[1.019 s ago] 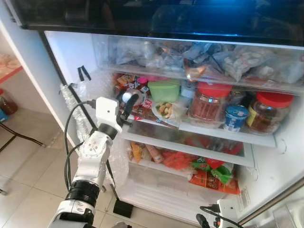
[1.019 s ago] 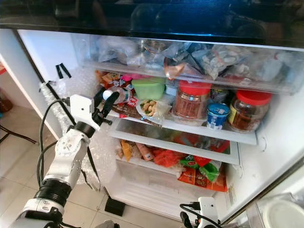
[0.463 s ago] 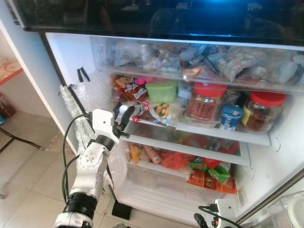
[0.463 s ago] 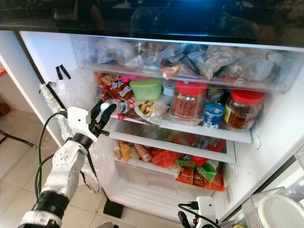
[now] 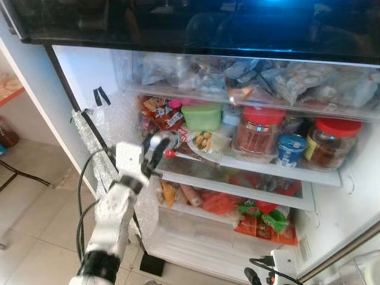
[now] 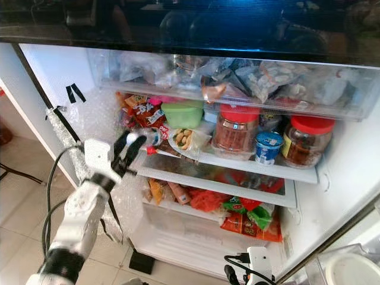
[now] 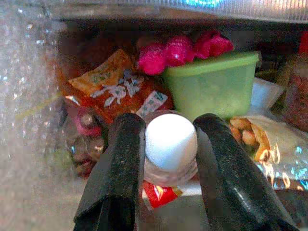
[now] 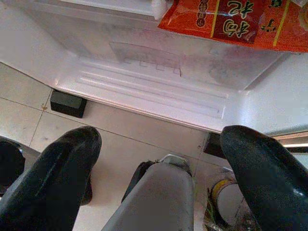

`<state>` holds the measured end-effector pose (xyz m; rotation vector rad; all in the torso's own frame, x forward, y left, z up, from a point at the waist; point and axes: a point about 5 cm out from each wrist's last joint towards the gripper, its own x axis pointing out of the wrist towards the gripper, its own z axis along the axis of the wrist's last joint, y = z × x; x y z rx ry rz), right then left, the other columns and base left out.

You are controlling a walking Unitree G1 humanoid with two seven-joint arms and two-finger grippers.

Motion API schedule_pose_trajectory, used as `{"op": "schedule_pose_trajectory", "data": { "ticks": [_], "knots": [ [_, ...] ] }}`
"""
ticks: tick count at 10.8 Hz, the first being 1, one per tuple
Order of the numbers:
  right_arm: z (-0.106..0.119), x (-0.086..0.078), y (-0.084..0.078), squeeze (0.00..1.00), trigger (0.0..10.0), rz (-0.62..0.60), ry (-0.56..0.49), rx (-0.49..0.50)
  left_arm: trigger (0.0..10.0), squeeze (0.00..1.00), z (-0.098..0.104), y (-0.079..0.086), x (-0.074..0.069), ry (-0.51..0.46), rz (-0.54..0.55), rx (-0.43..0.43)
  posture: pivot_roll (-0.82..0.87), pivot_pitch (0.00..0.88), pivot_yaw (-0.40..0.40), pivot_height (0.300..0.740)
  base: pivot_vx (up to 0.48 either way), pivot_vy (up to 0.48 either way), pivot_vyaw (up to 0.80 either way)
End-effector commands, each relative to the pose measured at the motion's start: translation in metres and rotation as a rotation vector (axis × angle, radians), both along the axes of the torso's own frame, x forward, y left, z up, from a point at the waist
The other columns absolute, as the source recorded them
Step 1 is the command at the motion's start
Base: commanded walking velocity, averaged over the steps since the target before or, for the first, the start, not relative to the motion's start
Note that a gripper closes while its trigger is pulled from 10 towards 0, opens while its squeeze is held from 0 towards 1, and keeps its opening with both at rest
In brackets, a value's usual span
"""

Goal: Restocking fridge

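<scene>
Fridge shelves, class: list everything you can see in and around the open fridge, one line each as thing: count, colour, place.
Jars: two, red lids, middle shelf.
Tub: one, green, middle shelf.
Yoghurt cup: one, blue, between the jars.
Bottle: one, white cap, shelf's left end.
Snack packets: several, red and orange, lower shelf.
Bagged food: several, pale, top drawer.
Left gripper: black fingers on the bottle.
Right gripper: open, low above the floor.

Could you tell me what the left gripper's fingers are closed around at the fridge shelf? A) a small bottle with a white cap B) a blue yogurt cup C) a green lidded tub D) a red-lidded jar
A: in the left wrist view the left gripper has its two black fingers on either side of the small bottle with a white cap, while the green tub sits behind it on the shelf.
</scene>
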<state>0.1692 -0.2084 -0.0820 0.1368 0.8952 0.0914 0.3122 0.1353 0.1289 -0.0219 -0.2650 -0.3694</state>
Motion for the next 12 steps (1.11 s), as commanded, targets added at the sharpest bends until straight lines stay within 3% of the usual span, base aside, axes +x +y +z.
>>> {"op": "schedule_pose_trajectory", "data": {
  "ticks": [1, 4, 8, 10, 12],
  "knots": [
    [0.0, -0.001, -0.001, 0.0, 10.0, -0.01, 0.005, -0.001, 10.0, 0.0, -0.016, -0.005, -0.004, 0.089, -0.03, 0.028, -0.01, 0.003, 0.029, 0.677, 0.0, 0.0, 0.0],
    [0.0, -0.001, -0.001, 0.0, 10.0, -0.007, 0.006, -0.001, 10.0, 0.0, -0.024, -0.002, -0.014, 0.126, -0.022, 0.038, -0.01, 0.003, 0.028, 0.677, 0.0, 0.0, 0.0],
    [0.0, -0.001, -0.002, 0.0, 10.0, -0.007, 0.005, -0.005, 10.0, 0.0, -0.02, -0.002, -0.013, 0.12, -0.018, 0.047, -0.01, 0.001, 0.026, 0.677, 0.0, 0.0, 0.0],
    [0.0, -0.001, -0.002, 0.0, 10.0, -0.009, 0.003, -0.008, 10.0, 0.0, 0.004, -0.008, -0.011, 0.024, -0.038, 0.043, -0.01, 0.001, 0.027, 0.677, 0.0, 0.0, 0.0],
    [0.0, -0.001, -0.002, 0.0, 10.0, -0.013, 0.001, -0.01, 10.0, 0.0, 0.032, -0.025, -0.019, -0.03, -0.182, 0.056, -0.01, 0.003, 0.028, 0.677, 0.0, 0.0, 0.0]
  ]
}}
